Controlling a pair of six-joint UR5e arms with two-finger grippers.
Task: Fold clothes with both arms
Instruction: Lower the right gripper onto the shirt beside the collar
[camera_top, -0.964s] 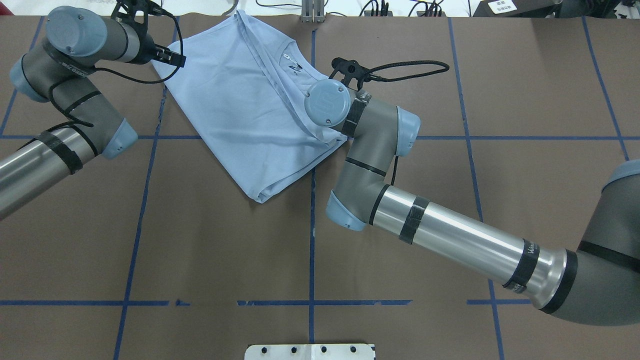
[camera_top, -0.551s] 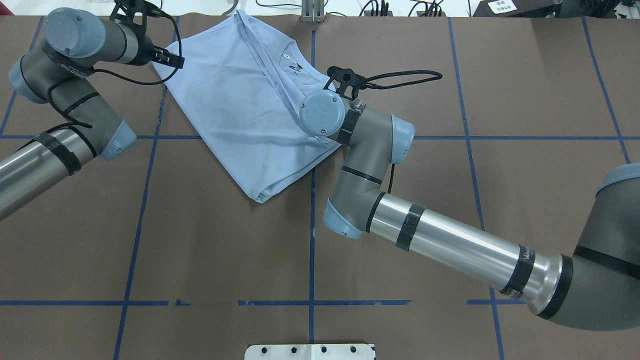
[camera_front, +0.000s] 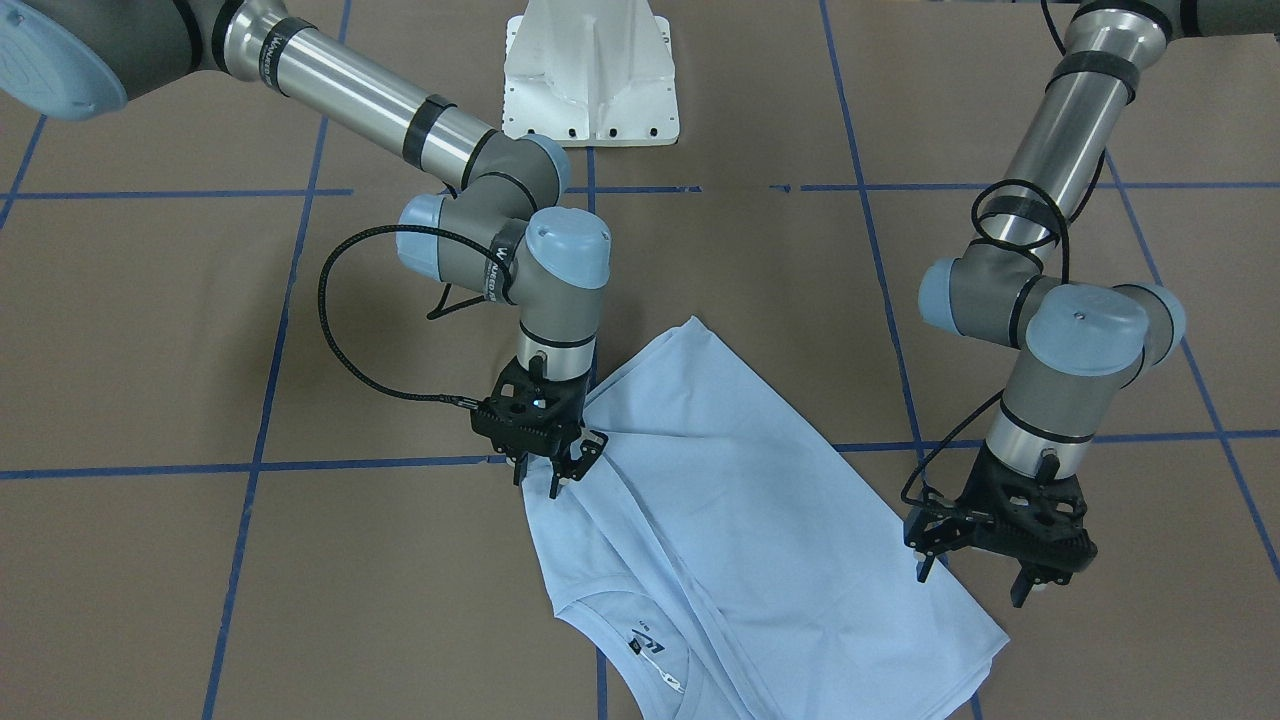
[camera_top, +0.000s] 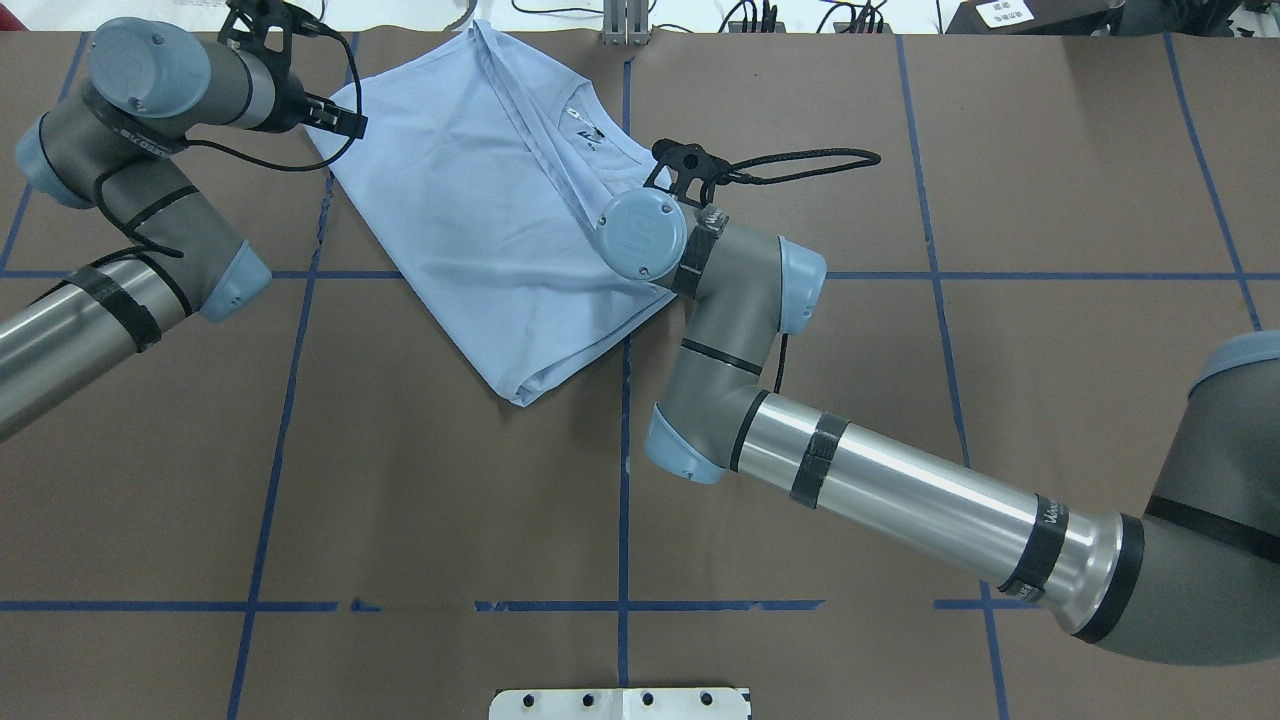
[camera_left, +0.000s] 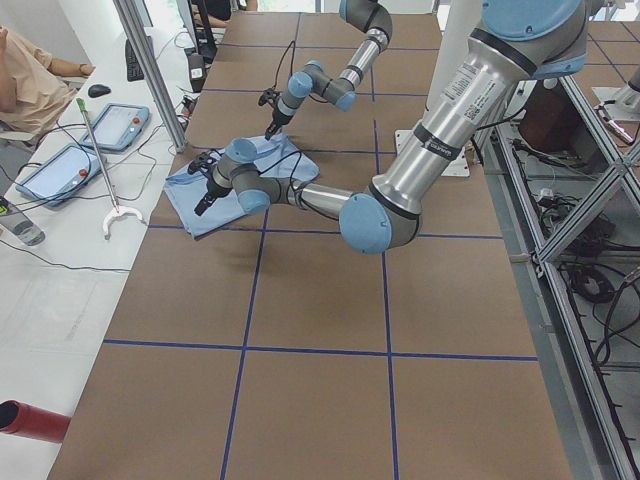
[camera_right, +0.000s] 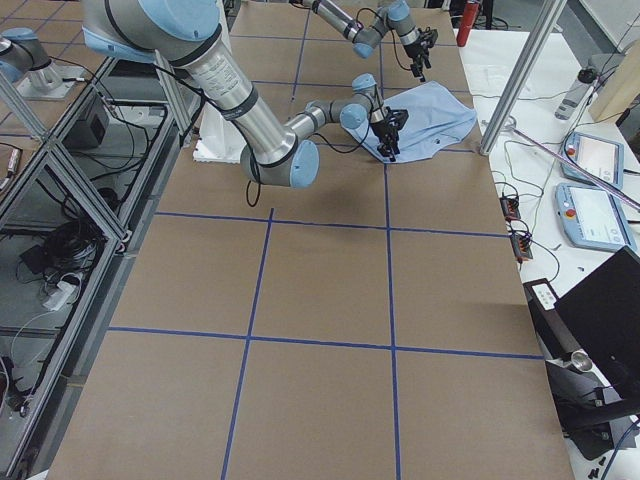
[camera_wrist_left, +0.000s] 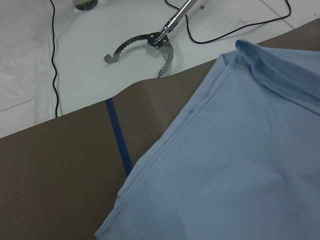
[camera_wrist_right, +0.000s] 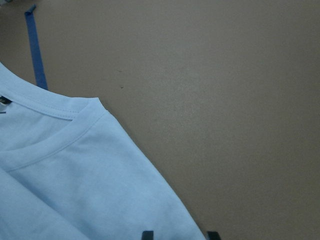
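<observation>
Beneath the right gripper's (camera_front: 553, 468) spread tips runs the T-shirt's (camera_front: 760, 530) edge. The left gripper (camera_front: 968, 588) hovers wide above the opposite edge (nothing held). We could pinch one layer only, skewing the fold.

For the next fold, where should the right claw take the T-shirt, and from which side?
Probably the T-shirt's edge beside the collar, pinched from above: the cloth lies flat, and the right claw is open astride that edge.
</observation>
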